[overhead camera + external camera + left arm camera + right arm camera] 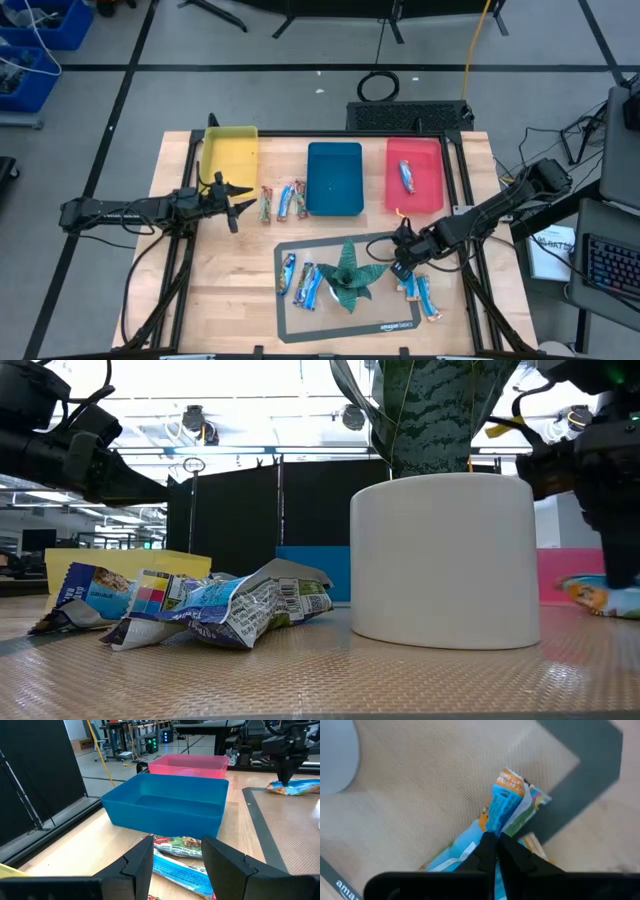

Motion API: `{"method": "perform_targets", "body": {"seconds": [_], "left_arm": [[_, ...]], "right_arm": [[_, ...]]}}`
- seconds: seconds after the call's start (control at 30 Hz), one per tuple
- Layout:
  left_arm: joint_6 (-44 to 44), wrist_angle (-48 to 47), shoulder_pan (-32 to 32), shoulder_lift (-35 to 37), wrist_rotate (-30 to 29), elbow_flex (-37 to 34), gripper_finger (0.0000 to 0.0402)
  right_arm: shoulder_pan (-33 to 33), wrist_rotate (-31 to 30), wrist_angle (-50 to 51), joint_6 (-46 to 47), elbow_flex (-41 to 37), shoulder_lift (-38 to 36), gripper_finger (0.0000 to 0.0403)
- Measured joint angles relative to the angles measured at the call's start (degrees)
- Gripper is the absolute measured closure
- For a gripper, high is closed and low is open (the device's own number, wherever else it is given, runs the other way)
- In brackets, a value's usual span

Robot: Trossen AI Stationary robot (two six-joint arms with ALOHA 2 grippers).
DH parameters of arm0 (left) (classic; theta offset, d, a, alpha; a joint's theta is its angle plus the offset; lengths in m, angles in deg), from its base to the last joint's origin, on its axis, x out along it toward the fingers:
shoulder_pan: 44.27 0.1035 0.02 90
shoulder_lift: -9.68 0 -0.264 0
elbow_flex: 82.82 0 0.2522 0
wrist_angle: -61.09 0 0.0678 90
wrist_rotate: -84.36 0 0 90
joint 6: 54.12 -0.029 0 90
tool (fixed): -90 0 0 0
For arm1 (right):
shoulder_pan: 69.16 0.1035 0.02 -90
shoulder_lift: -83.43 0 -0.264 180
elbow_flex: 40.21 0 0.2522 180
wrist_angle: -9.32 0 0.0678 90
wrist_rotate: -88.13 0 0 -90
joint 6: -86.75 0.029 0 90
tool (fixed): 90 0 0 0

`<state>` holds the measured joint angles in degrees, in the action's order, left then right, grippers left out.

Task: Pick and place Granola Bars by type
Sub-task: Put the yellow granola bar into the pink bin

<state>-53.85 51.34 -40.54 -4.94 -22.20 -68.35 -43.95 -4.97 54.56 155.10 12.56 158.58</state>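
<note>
My right gripper (pixel 493 839) points down at the mat's right part and is shut on a blue granola bar (pixel 506 806), also seen as the blue granola bar (pixel 603 597). A second bar (pixel 429 298) lies beside it on the mat. My left gripper (pixel 236 201) hangs open by the yellow tray (pixel 230 152), touching nothing. Before it lie two green-red bars (pixel 181 846) and a blue bar (pixel 181 870) on the wood. Three more blue bars (pixel 305 284) lie on the mat's left part. One bar (pixel 406 175) lies in the red tray (pixel 428 190). My right gripper comes from above, pointing down, and its shut fingers (pixel 487 851) meet the blue bar's wrapper near its middle (pixel 496 827). The fingertips hide the place of contact. The bar lies flat on the mat, its orange-edged end (pixel 511 777) free.
A potted plant in a white pot (pixel 445 560) stands in the middle of the mat (pixel 385 325), close to my right gripper. A crumpled heap of wrapped bars (pixel 215 605) lies left of the pot. Black frame rails (pixel 190 250) run along the table's sides.
</note>
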Motion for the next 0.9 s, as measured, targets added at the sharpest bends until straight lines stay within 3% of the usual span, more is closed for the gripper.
{"method": "perform_targets", "body": {"seconds": [0.4, 0.63, 0.73, 0.9], "left_arm": [[0.0, 0.0, 0.0, 0.0, 0.0, 0.0, 0.0229], [0.0, 0.0, 0.0, 0.0, 0.0, 0.0, 0.0229], [0.0, 0.0, 0.0, 0.0, 0.0, 0.0, 0.0229], [0.0, 0.0, 0.0, 0.0, 0.0, 0.0, 0.0229]], "right_arm": [[0.4, -10.6, -6.5, -8.3, 0.0, -7.8, 0.0403], [-0.5, -24.0, -8.9, -20.5, 0.0, -19.6, 0.0403], [-3.2, -29.9, -7.6, -25.7, 0.0, -25.3, 0.0403], [-13.7, -31.3, -3.0, -33.0, 0.1, -33.4, 0.0403]]}}
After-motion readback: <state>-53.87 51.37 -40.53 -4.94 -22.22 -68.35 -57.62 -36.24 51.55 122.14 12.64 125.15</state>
